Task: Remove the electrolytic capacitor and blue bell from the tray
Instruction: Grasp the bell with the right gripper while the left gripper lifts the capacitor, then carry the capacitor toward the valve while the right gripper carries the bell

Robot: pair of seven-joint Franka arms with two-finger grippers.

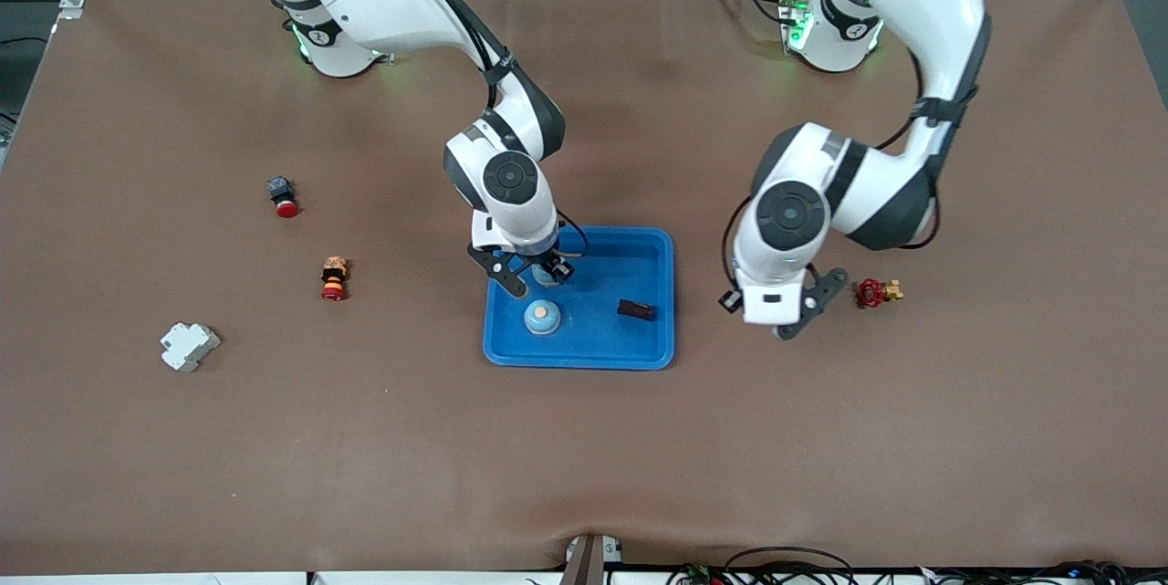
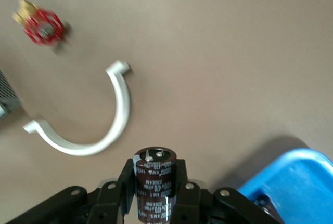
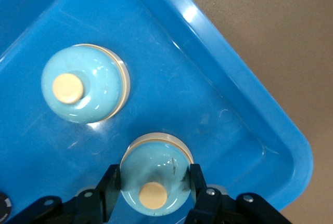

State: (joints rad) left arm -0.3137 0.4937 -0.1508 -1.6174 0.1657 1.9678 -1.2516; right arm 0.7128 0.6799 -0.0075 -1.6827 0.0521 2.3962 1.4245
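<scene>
Right tool [image 3: 153,182] was over the blue tray [image 1: 652,343], clamped on a light-blue bell [image 3: 155,180] beside a second bell [image 1: 542,318] in the tray; left tool [image 2: 154,193] gripped a dark capacitor [image 2: 154,182] above the table [image 1: 821,439] beside the tray.

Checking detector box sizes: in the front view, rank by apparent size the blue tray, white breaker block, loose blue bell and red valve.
1. Blue plastic tray
2. White breaker block
3. Loose light-blue dome bell and small red-handled valve: look alike, not ranked.
</scene>
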